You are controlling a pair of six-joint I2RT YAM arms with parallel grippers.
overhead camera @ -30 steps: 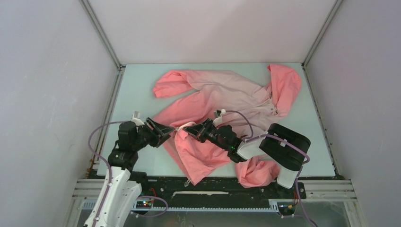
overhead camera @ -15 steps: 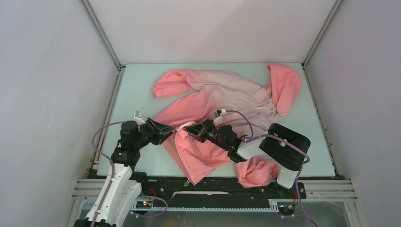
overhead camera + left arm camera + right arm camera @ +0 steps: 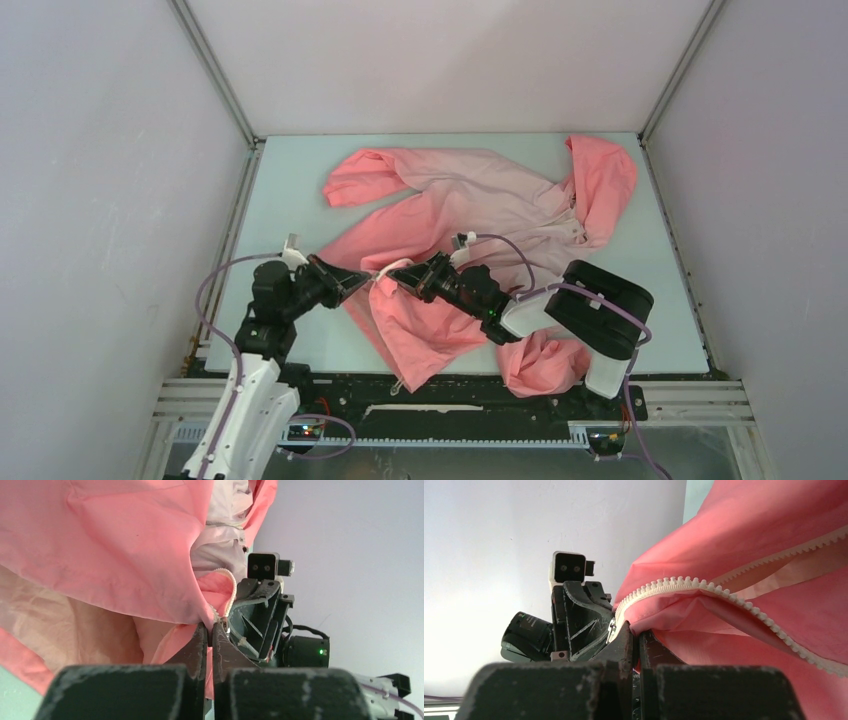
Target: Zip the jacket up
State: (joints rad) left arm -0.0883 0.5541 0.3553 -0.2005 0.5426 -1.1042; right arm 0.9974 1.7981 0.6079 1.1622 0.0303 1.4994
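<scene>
While both claws are pinched tight on the zipper's bottom end, the thing to get right, I'd say, is holding the two toothed ends level and taut so they seat squarely before anything slides. The left claw point(image 3: 362, 275) is clamped on the tip of the white zipper point(image 3: 684, 583). The right claw point(image 3: 395, 273) grips pink cloth just beside the teeth, its tips nearly touching the left's. The jacket point(image 3: 470, 200) sprawls across the bench point(image 3: 290, 190), its hood point(image 3: 600, 180) at the far right. A bunched fold point(image 3: 540, 365) under the right arm could drag, and the teeth curl away slack.
</scene>
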